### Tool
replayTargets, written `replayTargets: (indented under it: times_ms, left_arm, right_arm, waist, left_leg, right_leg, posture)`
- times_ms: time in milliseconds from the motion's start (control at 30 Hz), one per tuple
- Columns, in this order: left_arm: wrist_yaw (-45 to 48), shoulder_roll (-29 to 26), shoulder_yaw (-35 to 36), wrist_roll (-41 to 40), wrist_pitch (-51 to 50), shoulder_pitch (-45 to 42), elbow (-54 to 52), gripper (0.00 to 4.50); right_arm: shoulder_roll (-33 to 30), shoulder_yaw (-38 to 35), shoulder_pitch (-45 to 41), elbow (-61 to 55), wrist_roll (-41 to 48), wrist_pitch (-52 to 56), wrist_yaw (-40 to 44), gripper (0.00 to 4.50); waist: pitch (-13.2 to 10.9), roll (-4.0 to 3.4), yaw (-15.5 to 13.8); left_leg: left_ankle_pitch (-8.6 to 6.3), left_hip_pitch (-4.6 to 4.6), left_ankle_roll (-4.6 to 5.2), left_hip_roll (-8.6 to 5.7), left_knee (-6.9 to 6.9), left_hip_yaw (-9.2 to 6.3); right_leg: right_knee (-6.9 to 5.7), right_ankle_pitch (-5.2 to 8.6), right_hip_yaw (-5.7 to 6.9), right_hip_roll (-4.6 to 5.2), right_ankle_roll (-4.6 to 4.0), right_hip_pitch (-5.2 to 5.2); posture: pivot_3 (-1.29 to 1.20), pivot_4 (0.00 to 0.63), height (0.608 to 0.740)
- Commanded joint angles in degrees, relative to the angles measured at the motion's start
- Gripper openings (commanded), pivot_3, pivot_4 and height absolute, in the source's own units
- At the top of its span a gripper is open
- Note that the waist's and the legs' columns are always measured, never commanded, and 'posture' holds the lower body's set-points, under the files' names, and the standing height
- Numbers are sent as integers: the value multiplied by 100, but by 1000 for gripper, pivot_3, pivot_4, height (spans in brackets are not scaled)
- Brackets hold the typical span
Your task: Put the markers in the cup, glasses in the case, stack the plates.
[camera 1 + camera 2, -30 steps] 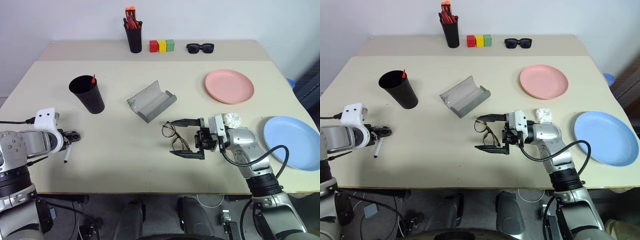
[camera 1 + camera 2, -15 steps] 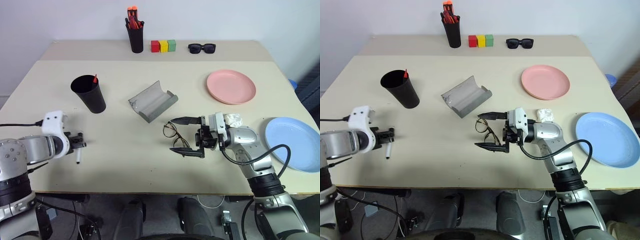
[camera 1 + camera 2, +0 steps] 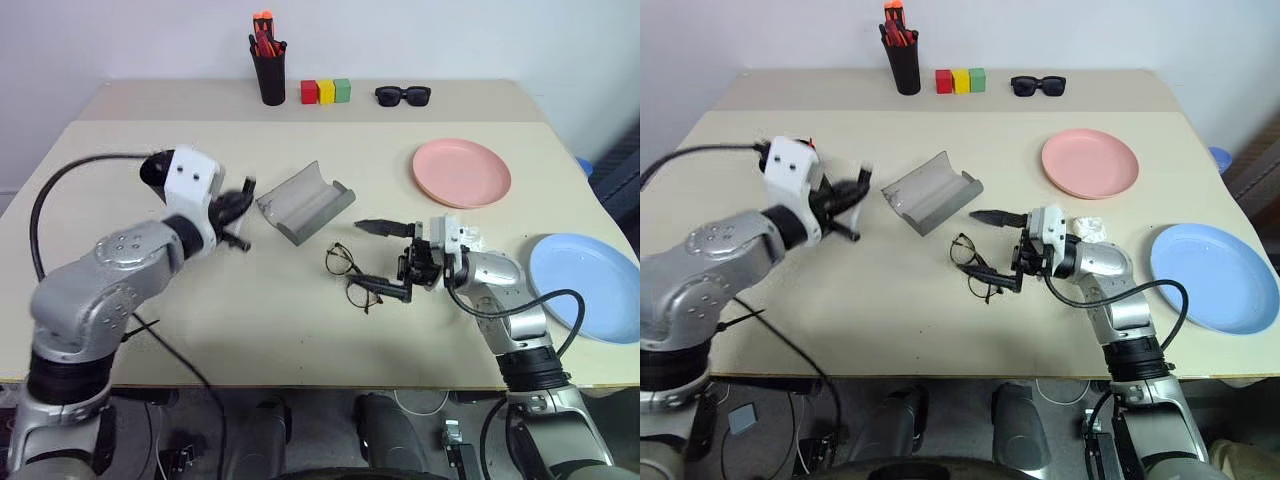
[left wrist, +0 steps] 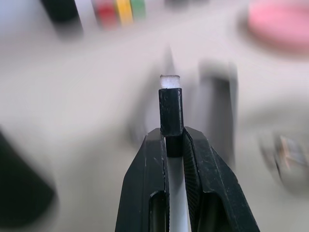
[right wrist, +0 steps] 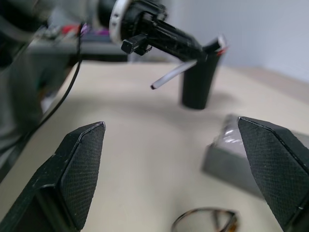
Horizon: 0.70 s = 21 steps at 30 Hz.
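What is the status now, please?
Left tool shut on marker, lifted near cup. Right tool open over glasses. Case open. Nothing in the way.

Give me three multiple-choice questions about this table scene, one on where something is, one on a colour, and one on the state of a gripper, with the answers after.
1. Where do the glasses lie?
A. inside the case
B. on the table in front of the open case
C. on the pink plate

2. What colours are the two plates?
A. pink and light blue
B. green and yellow
C. both white

3. What is the left gripper doing?
A. standing wide open
B. shut on a marker
C. shut on the glasses

Answers:
1 B, the frames rest on bare tabletop by the right gripper, apart from the case.
2 A, both plates sit on the table's right side.
3 B, the left wrist view shows the fingers clamped on the marker's barrel.
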State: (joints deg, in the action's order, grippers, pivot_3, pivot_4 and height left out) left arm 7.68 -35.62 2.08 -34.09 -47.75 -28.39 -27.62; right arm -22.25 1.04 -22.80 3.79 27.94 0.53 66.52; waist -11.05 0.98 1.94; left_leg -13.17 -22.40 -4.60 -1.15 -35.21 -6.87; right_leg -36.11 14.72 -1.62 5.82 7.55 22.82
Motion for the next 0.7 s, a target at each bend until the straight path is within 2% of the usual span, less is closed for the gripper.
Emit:
replayTargets:
  times_ms: [33, 300, 533, 700]
  left_arm:
    - [-197, 398, -66, 973, 1249, -440, 492, 45]
    - [-727, 951, 226, 2193, 2585, -895, 1593, 45]
    - [-1241, 1131, 359, 3098, 3483, -883, 2158, 45]
    - [-1615, 1041, 534, 3666, 4033, -755, 2519, 45]
  right_arm:
    - [418, -412, -445, -70, 310, -202, -553, 4500]
    - [633, -285, -785, -75, 291, -210, -557, 4500]
    - [655, -204, -872, -14, 237, -224, -524, 4500]
    - [672, -172, -848, 21, 218, -248, -502, 4500]
  waist:
    - [-1, 0, 10]
    - [0, 0, 16]
    - [-1, 0, 25]
    - [-1, 0, 37]
  left_leg:
    - [0, -1, 0, 0, -1, 0]
    - [0, -2, 3, 0, 0, -1]
    - [0, -2, 3, 0, -1, -1]
    - [0, -2, 3, 0, -1, -1]
  right_leg:
    - [-3, -1, 0, 0, 1, 3]
    - [-4, -3, 1, -1, 3, 5]
    - [-7, -4, 1, -1, 5, 6]
    - [-7, -4, 1, -1, 5, 7]
  posture:
    - [0, 150, 740]
    - [0, 150, 740]
    - [0, 150, 740]
    - [0, 150, 740]
